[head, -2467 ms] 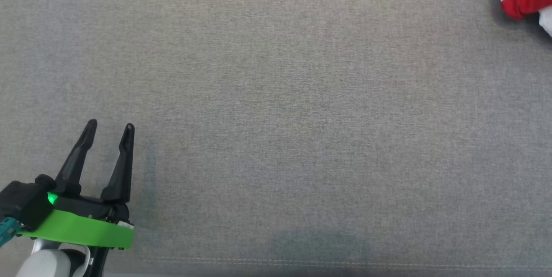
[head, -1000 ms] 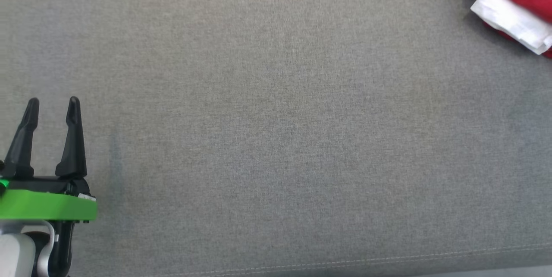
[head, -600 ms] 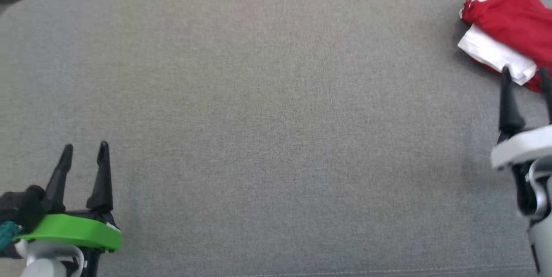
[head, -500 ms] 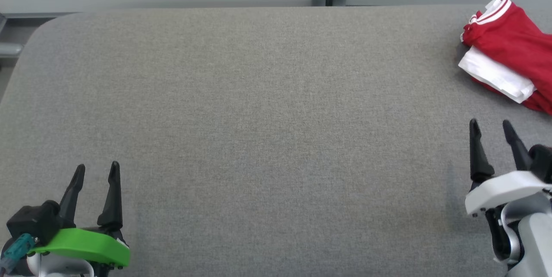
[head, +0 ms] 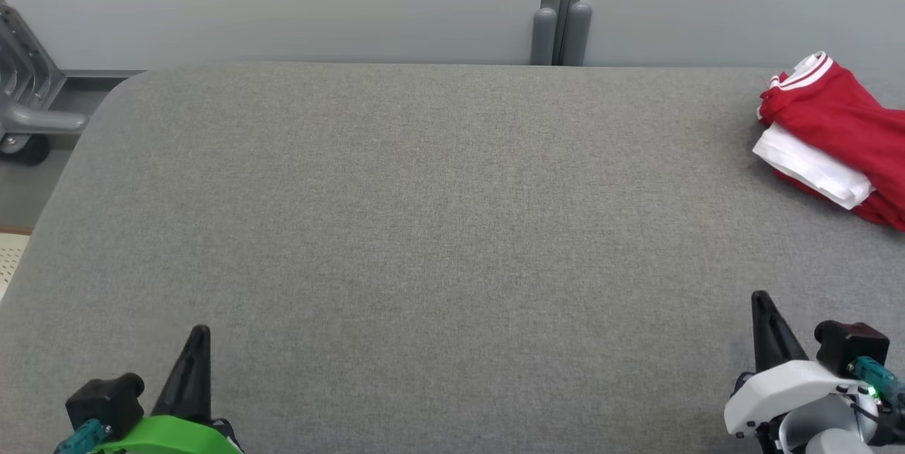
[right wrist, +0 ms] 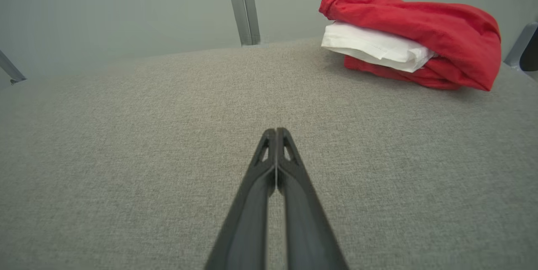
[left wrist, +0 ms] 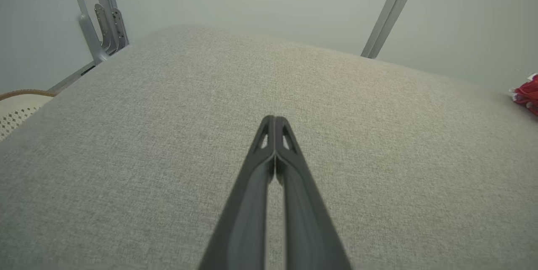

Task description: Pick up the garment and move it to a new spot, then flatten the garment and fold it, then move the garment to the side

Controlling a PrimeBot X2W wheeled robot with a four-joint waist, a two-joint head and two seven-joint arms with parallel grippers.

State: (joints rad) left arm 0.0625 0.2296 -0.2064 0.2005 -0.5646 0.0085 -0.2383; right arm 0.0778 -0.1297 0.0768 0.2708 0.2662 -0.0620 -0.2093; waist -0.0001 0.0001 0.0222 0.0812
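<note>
The garment (head: pixel 841 129), a red shirt with a white sleeve and striped trim, lies folded in a bundle at the far right of the grey padded table (head: pixel 424 228). The right wrist view has the garment (right wrist: pixel 416 38) ahead and to the right, and the left wrist view catches a red edge of the garment (left wrist: pixel 527 93) at far right. My left gripper (head: pixel 198 332) sits at the lower left, shut and empty, fingertips touching (left wrist: pixel 274 119). My right gripper (head: pixel 761 297) sits at the lower right, shut with nothing in it (right wrist: pixel 276 131), well short of the garment.
A grey wall with a vertical post (head: pixel 562 8) runs behind the table. A grey metal frame with a wheel (head: pixel 25 107) stands off the table's far left corner. A pale perforated basket (left wrist: pixel 17 108) sits beyond the left edge.
The head camera has tilted up, so the table's far edge and wall now show. Both grippers have gone from open to shut and sit lower in view. The garment lies where it was.
</note>
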